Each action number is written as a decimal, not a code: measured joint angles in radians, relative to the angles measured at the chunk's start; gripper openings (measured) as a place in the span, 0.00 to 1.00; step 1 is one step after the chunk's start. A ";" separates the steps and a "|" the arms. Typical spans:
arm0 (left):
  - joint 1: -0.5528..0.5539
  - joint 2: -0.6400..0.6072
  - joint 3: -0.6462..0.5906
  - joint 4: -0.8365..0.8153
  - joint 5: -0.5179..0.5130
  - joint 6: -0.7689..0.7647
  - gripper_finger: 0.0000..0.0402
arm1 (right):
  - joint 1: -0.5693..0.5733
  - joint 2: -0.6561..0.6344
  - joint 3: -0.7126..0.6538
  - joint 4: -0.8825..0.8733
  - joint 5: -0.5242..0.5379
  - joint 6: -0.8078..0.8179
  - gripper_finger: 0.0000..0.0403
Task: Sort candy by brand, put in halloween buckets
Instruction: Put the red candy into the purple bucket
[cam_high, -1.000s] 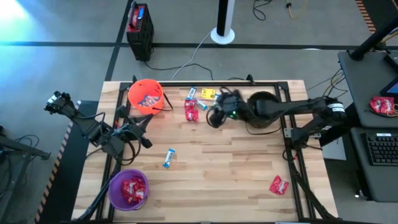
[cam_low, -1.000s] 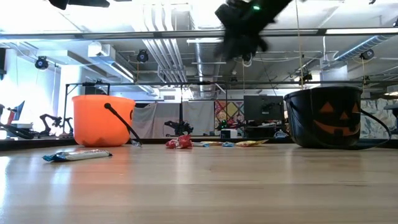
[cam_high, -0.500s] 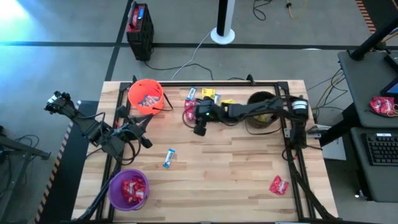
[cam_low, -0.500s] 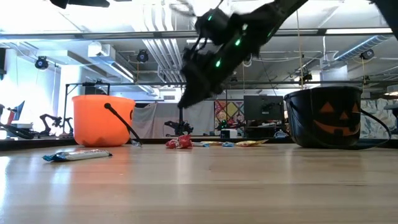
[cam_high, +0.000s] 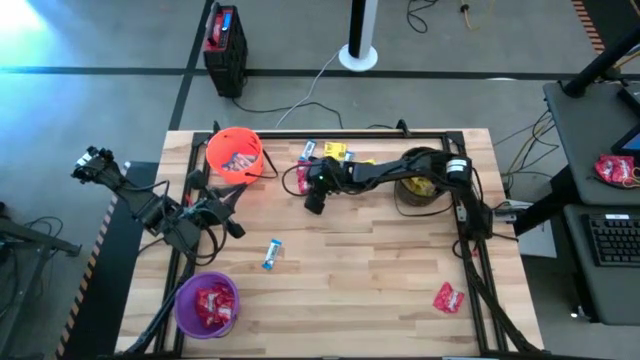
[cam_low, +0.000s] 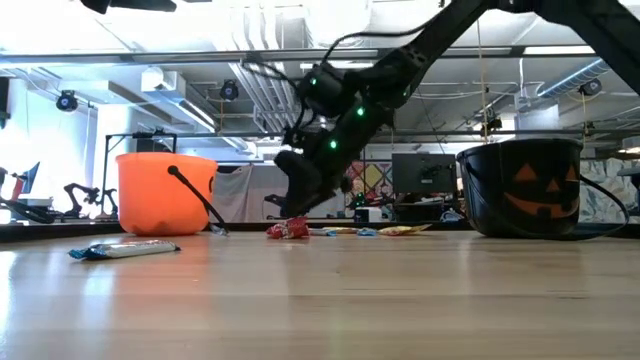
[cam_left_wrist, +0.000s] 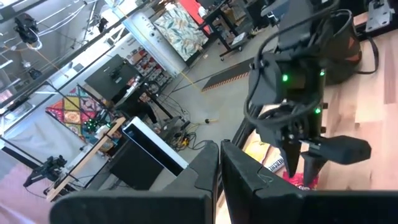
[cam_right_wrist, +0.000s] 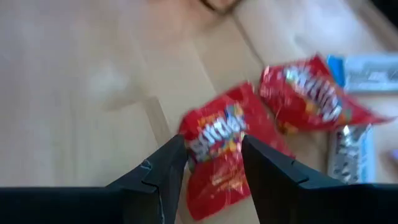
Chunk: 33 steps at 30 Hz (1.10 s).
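Note:
Orange bucket (cam_high: 235, 153) stands at the far left, purple bucket (cam_high: 207, 303) with red packets at the near left, black bucket (cam_high: 420, 186) at the far right under my right arm. Loose candy lies by the far edge: red packets (cam_right_wrist: 217, 146) (cam_right_wrist: 311, 93), yellow (cam_high: 335, 152), blue-and-white (cam_high: 308, 150). One blue-and-white candy (cam_high: 271, 254) lies mid-table, one red packet (cam_high: 447, 296) near right. My right gripper (cam_right_wrist: 211, 168) hangs open just over a red packet, a finger on either side. My left gripper (cam_left_wrist: 219, 168) waits shut at the left edge.
A black frame rail (cam_high: 460, 215) runs along the table's right side and far edge. A larger red bag (cam_high: 615, 168) lies on the desk off to the right. The orange bucket's handle (cam_low: 195, 198) hangs down its side. Bare wood spans the table's middle.
My right gripper has swung from beside the black bucket toward the table's left and come down, tipping its fingers downward, until it hangs low over the red packets by the far edge. The candy has not moved.

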<state>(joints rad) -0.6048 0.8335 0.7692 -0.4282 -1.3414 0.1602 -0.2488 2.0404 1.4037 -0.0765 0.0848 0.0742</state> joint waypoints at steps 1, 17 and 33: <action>0.000 0.001 0.000 -0.001 0.001 -0.001 0.00 | -0.001 0.006 0.000 -0.003 -0.006 0.011 0.37; 0.001 0.024 0.000 0.000 0.019 -0.005 0.00 | 0.006 0.060 0.001 0.003 -0.006 -0.010 0.13; 0.003 0.083 0.000 0.001 0.453 -0.142 0.11 | 0.098 -0.175 -0.015 -0.098 -0.377 -0.027 0.02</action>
<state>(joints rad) -0.6021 0.9163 0.7692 -0.4270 -0.8883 0.0186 -0.1504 1.8657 1.3884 -0.1747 -0.2920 0.0469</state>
